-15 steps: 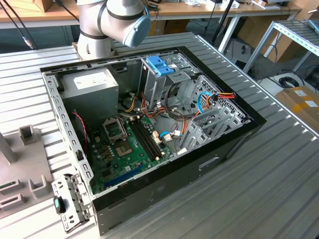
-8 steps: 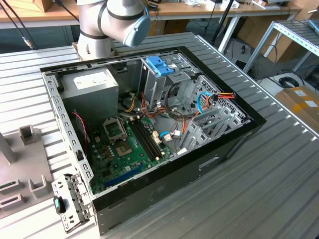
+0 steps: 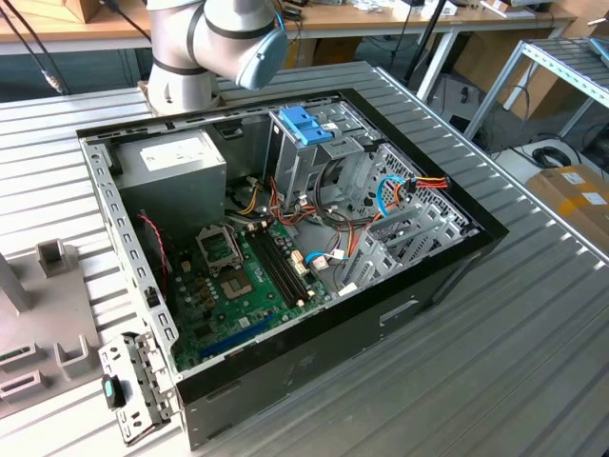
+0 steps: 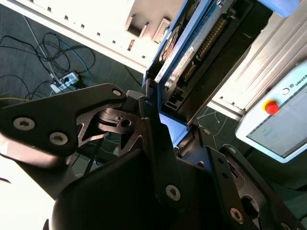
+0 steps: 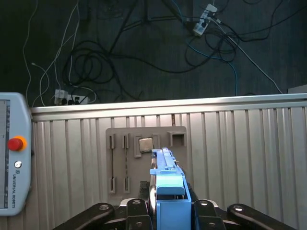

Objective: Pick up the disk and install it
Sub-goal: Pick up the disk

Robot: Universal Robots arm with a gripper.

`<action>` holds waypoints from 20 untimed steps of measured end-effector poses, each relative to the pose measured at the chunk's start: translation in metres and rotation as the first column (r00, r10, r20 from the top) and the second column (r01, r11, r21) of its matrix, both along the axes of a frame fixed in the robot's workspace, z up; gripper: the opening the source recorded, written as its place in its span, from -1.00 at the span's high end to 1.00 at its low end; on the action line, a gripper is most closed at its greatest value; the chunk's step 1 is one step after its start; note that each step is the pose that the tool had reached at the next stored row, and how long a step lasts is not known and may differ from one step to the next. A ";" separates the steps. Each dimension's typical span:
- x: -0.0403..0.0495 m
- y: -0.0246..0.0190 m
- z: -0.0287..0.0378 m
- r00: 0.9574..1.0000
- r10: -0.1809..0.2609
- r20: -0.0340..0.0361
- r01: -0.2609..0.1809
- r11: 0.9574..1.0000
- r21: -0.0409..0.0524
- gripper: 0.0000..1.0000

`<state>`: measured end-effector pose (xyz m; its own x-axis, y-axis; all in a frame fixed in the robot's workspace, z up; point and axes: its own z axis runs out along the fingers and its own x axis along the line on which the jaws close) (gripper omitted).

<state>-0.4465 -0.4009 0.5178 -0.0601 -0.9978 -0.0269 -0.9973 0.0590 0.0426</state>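
Gripper (image 4: 172, 125) closed on the disk (image 4: 192, 43): black metal fingers (image 4: 149, 112) are pinched against one end of it, and the jaws are only as far apart as the slab is thick. In the first wrist view the disk (image 5: 165, 172) shows edge-on, rising from between the gripper (image 5: 170, 207) linkages, a thin dark body with a bright blue plastic rail, smooth and glossy. In the second wrist view one face shows a label and a connector row of fine pins. Gripper links are matt black plate with bright screw heads. Beyond the disk is a ribbed aluminium table (image 5: 240, 153), long parallel ridges, dull silver. On it lies a flat grey fixture plate (image 5: 144, 130) with narrow slots and square recesses. A grey teach pendant (image 5: 14, 153) with a red button sits at the table's edge. Further off is dark floor with tangled cables (image 5: 96, 62) and a white power strip (image 5: 204, 21). The exterior view has the open computer case (image 3: 314, 352), black painted wall and perforated steel frame, lying on the table (image 3: 495, 362). Inside are a green motherboard (image 3: 238, 276), a boxy grey power supply (image 3: 176, 162) and an upright metal drive cage (image 3: 328, 176) topped by a light blue tab (image 3: 306, 124). Judgement: pick-up done, the disk held aloft and well apart from the case; installing not yet done.
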 end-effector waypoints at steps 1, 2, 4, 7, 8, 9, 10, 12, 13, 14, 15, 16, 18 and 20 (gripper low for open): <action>0.0000 -0.0007 0.0000 1.000 0.000 0.000 0.000 1.000 0.000 0.25; 0.0000 -0.0018 -0.0001 1.000 0.000 0.000 0.000 1.000 0.000 0.25; 0.0000 -0.0044 0.0000 1.000 0.000 0.000 0.000 1.000 0.000 0.25; 0.0000 -0.0068 0.0000 1.000 0.000 0.000 0.000 1.000 0.000 0.25; 0.0000 -0.0084 -0.0001 1.000 0.000 0.000 0.000 1.000 0.000 0.25; 0.0000 -0.0098 0.0000 1.000 0.000 0.000 0.000 1.000 0.000 0.25; 0.0000 -0.0113 -0.0001 1.000 0.000 0.000 0.000 1.000 0.000 0.25; 0.0000 -0.0138 0.0000 1.000 0.000 0.000 0.000 1.000 0.000 0.25; 0.0000 -0.0150 -0.0001 1.000 0.000 0.000 0.000 1.000 0.000 0.25; 0.0000 -0.0160 -0.0001 1.000 0.000 0.000 0.000 1.000 0.000 0.25; 0.0000 -0.0168 0.0000 1.000 0.000 0.000 0.000 1.000 0.000 0.25; 0.0000 -0.0177 0.0000 1.000 0.000 0.000 0.000 1.000 0.000 0.25; 0.0000 -0.0198 -0.0001 1.000 0.000 0.000 0.000 1.000 0.000 0.25; 0.0000 -0.0215 0.0000 1.000 0.000 0.000 0.000 1.000 0.000 0.25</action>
